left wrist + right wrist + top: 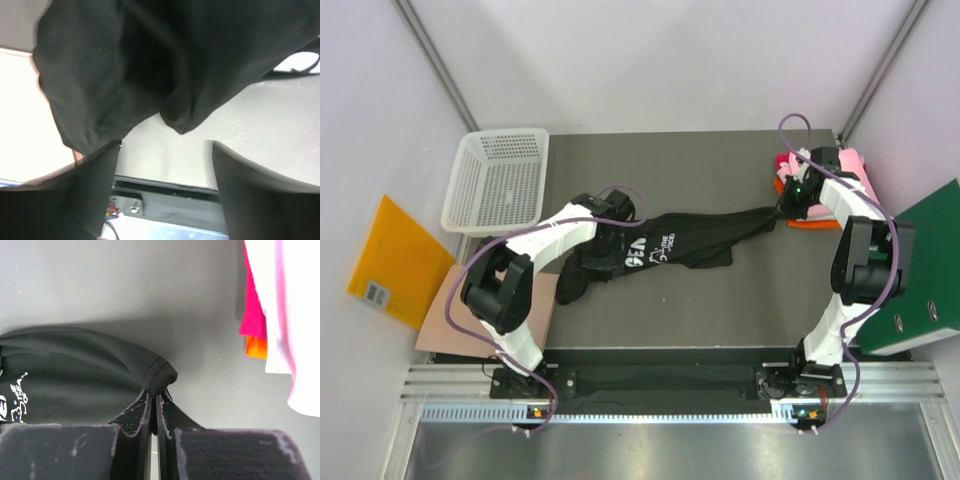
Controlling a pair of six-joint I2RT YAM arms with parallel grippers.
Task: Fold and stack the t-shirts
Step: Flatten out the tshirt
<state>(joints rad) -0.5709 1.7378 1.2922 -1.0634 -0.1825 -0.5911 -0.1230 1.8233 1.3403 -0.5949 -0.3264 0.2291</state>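
A black t-shirt [690, 240] with white lettering lies crumpled and stretched across the middle of the dark table [720, 310]. My right gripper [785, 208] is shut on its hem at the right end, the cloth [75, 375] bunched at the gripper's tips [157, 392]. My left gripper [603, 228] hovers over the shirt's left end. Its jaws [166, 145] stand open with nothing between them, and black cloth [150, 60] hangs just beyond them. A stack of folded t-shirts [850, 165] lies at the far right, showing white-pink [290, 315], magenta [252, 305] and orange [256, 346] layers.
A white mesh basket [498, 180] stands at the table's far left corner. A green folder [920, 270] leans off the right edge. A yellow envelope [398, 260] and a brown cardboard sheet [445, 310] lie to the left of the table.
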